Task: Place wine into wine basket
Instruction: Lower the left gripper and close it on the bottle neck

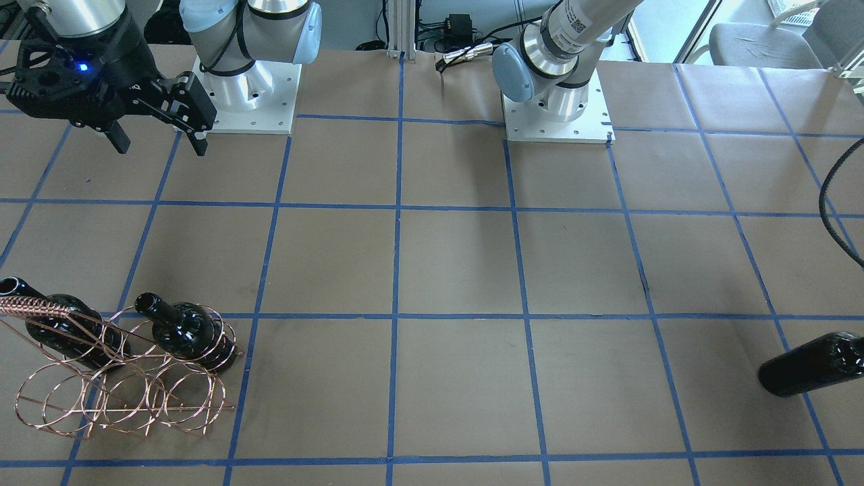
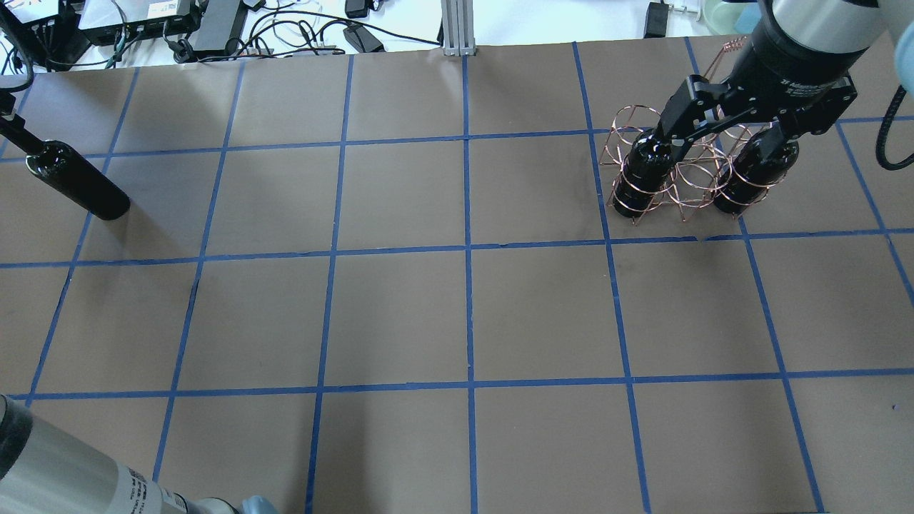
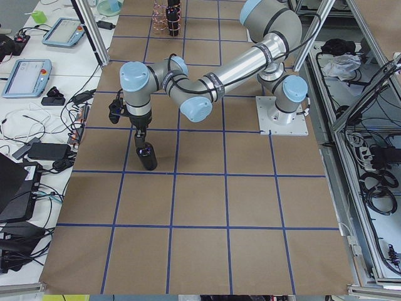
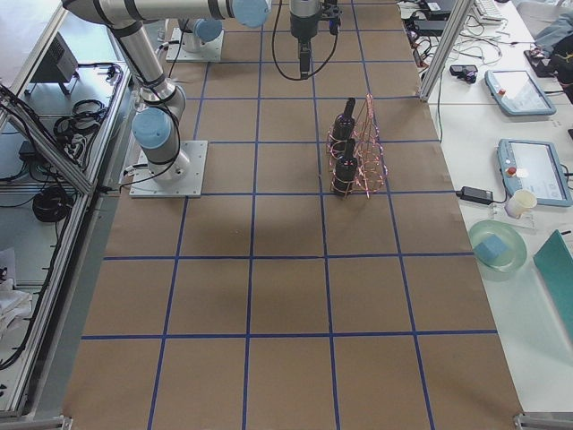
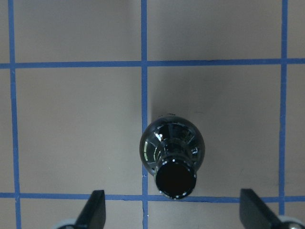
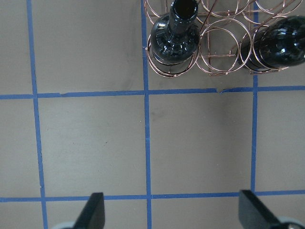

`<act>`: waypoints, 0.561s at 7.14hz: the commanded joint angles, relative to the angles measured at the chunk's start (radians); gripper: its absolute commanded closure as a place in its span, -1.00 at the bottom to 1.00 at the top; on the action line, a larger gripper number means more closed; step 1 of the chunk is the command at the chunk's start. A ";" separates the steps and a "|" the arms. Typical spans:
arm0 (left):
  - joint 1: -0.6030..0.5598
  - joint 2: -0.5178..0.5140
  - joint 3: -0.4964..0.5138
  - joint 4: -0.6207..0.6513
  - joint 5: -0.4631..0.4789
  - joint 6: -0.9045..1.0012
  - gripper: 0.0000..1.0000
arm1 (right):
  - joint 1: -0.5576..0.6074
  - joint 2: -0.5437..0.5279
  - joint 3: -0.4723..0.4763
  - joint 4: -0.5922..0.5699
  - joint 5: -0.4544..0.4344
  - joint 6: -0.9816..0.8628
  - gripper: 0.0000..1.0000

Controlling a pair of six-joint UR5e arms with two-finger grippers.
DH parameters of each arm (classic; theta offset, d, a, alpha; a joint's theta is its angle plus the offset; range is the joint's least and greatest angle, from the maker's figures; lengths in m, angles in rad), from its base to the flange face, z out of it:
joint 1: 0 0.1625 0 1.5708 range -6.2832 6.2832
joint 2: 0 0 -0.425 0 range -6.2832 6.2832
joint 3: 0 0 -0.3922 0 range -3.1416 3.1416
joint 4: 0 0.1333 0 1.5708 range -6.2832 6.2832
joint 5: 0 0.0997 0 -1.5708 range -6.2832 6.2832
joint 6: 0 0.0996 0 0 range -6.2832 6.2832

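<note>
One wine bottle (image 2: pixel 75 178), glossy and near-black, stands upright on the table at my far left, also in the exterior left view (image 3: pixel 148 157). My left gripper (image 5: pixel 174 210) is open above it, fingers wide on either side of the bottle (image 5: pixel 174 152) mouth without touching. The copper wire wine basket (image 2: pixel 685 182) stands at my far right with two more bottles (image 2: pixel 643 171) (image 2: pixel 757 168) upright in its hoops. My right gripper (image 1: pixel 162 147) hangs open and empty, high above the table on the robot's side of the basket (image 1: pixel 121 391).
Brown paper with a blue tape grid covers the table (image 2: pixel 464 314). Both arm bases (image 1: pixel 250 94) (image 1: pixel 557 101) sit on white plates at the robot's edge. Cables and electronics (image 2: pixel 214 21) lie beyond the far edge.
</note>
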 commanded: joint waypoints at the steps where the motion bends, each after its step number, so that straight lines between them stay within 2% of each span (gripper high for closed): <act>1: 0.000 -0.028 -0.003 0.012 -0.033 -0.021 -1.00 | 0.000 -0.003 0.001 0.000 0.000 0.003 -1.00; 3: 0.000 -0.040 -0.003 0.024 -0.028 -0.019 -0.94 | 0.002 -0.004 0.002 0.000 0.000 0.005 -1.00; 4: 0.000 -0.040 -0.003 0.024 -0.028 -0.018 -0.61 | 0.002 -0.006 0.002 0.000 0.000 0.006 -1.00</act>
